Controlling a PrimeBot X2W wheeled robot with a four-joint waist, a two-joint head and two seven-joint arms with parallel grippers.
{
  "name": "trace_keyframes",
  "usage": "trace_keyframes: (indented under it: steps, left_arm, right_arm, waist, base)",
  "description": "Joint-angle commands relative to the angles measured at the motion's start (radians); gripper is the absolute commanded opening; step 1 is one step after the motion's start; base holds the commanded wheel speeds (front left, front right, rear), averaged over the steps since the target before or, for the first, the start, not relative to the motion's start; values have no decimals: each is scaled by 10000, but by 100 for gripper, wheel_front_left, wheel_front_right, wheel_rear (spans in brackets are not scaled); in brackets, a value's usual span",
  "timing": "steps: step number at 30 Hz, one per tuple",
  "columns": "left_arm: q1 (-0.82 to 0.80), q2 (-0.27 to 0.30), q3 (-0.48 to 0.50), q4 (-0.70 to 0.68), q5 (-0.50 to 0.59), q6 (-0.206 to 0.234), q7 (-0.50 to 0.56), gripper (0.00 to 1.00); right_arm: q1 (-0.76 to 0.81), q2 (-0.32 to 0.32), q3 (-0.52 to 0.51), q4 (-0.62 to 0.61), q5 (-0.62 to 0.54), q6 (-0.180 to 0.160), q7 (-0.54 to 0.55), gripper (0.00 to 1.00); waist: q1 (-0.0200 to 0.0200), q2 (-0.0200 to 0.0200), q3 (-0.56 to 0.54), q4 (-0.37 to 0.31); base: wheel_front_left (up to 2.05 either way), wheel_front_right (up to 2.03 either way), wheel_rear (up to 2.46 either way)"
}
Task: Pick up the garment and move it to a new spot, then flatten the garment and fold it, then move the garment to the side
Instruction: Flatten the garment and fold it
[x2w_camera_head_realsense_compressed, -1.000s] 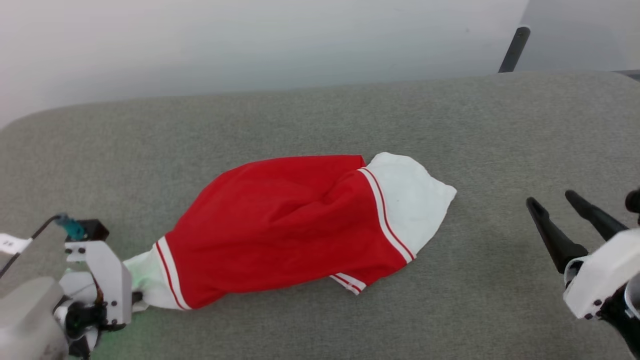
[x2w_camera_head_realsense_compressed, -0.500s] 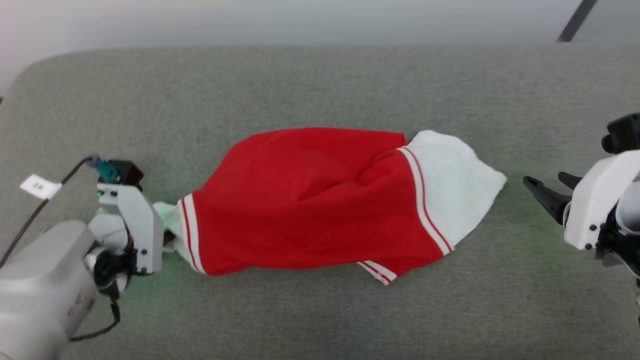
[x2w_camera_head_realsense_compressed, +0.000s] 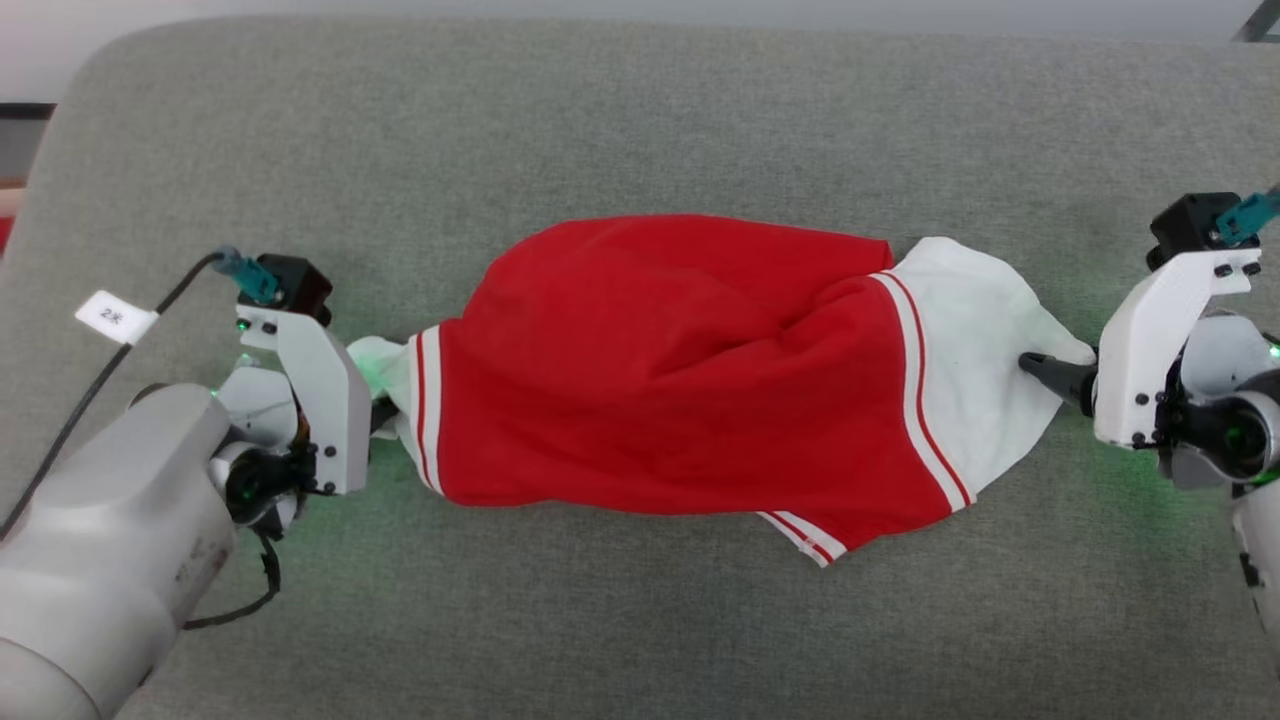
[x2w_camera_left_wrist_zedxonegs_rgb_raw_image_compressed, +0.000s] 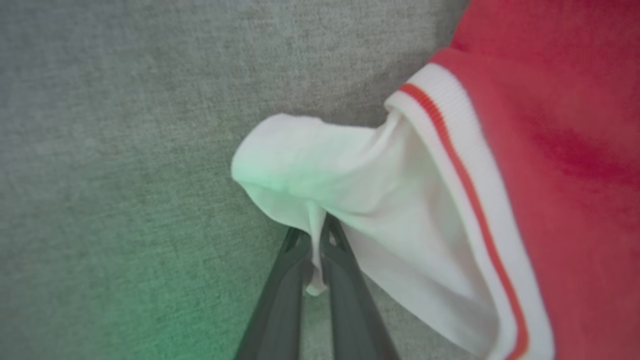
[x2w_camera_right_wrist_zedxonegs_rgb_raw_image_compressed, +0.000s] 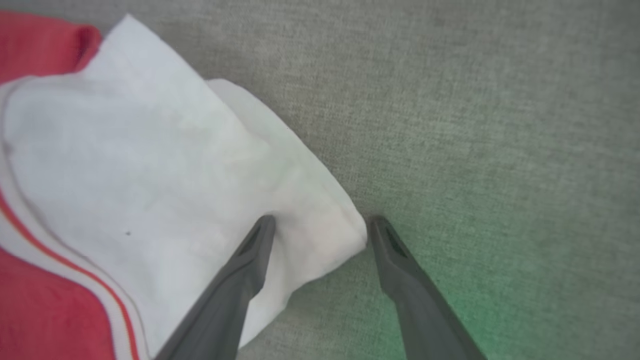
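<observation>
The garment (x2w_camera_head_realsense_compressed: 680, 370) lies bunched across the middle of the grey, cloth-covered tabletop (x2w_camera_head_realsense_compressed: 640, 110), drawn out sideways. Its red body is heaped in soft folds, and a white sleeve sits at each end, set off by thin red-and-white bands.

At the robot's left end, the sleeve is pulled to a point. The left pincer (x2w_camera_left_wrist_zedxonegs_rgb_raw_image_compressed: 315, 240) is shut narrow on a pinch of that white cloth, and a thin strip of it hangs squeezed between the two dark fingers (x2w_camera_left_wrist_zedxonegs_rgb_raw_image_compressed: 280, 310). In the head view this grip sits mostly behind the pale wrist mount.

At the other end, the right pincer (x2w_camera_right_wrist_zedxonegs_rgb_raw_image_compressed: 320, 225) stands wide, straddling the tip of the second white sleeve. One finger (x2w_camera_right_wrist_zedxonegs_rgb_raw_image_compressed: 235, 290) lies over the cloth; the other rests on bare tabletop just beside the sleeve's corner (touching it or a hair apart, I cannot tell). The jaws are not closed on the fabric.

A green glow tints the tabletop near each wrist.
</observation>
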Motion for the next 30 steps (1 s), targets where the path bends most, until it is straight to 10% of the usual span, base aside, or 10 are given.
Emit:
trace_keyframes:
  steps: [1, 2, 30]
  left_arm:
    - [433, -427, -303, 101, 60, 172, 14, 0]
    - [412, -414, -333, 76, 49, 170, 10, 0]
    - [-2807, 155, -696, -1086, 271, 97, 2094, 0]
  right_arm:
    - [148, 200, 216, 624, 87, -4, 142, 97]
    - [65, 225, 246, 874, 14, -7, 151, 0]
    - [-3166, 573, -484, 2136, 934, -1, -1015, 0]
  waist:
    - [0, 0, 71, 63]
    - [0, 0, 76, 64]
    - [0, 0, -3013, -318]
  base:
    - [0, 0, 0]
    - [0, 0, 0]
    - [0, 0, 0]
